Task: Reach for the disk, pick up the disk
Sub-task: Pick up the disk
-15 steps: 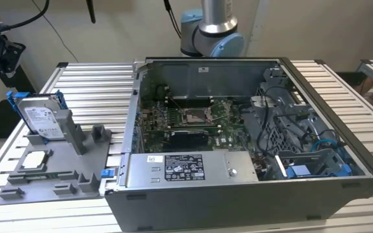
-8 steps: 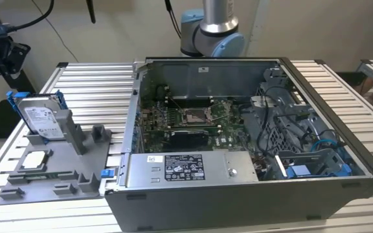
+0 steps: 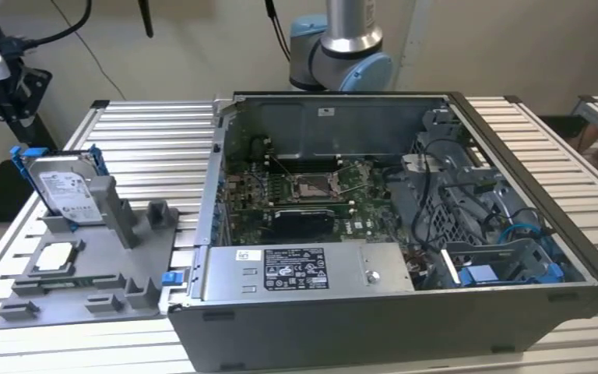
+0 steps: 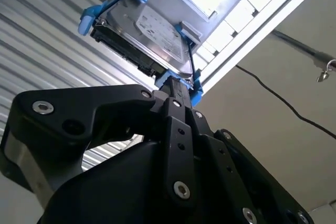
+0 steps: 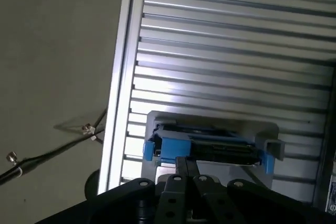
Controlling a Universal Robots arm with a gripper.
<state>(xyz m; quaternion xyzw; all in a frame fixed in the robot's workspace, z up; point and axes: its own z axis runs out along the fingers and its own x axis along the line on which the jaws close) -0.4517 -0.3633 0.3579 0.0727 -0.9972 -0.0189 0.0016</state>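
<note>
The disk (image 3: 68, 189) is a silver-grey drive with a white label in a bright blue bracket. It stands upright on its edge in a grey holder (image 3: 112, 206) at the exterior view's left. My black gripper (image 3: 3, 93) hangs above it and a little further to the exterior view's left, clear of the disk. In both wrist views the fingertips look pressed together with nothing between them, and they point at the disk's (image 4: 149, 30) blue-framed top edge (image 5: 210, 148). Seen from the wrist, my gripper (image 4: 176, 92) (image 5: 187, 160) stays short of that edge.
An open computer case (image 3: 507, 312) takes up the middle and right of the slatted aluminium table (image 3: 153, 132). The grey fixture plate (image 3: 102, 292) also carries a small square silver chip (image 3: 55, 257). The arm's base (image 3: 341, 54) stands behind the case. A cable (image 5: 47, 153) lies on the floor past the table edge.
</note>
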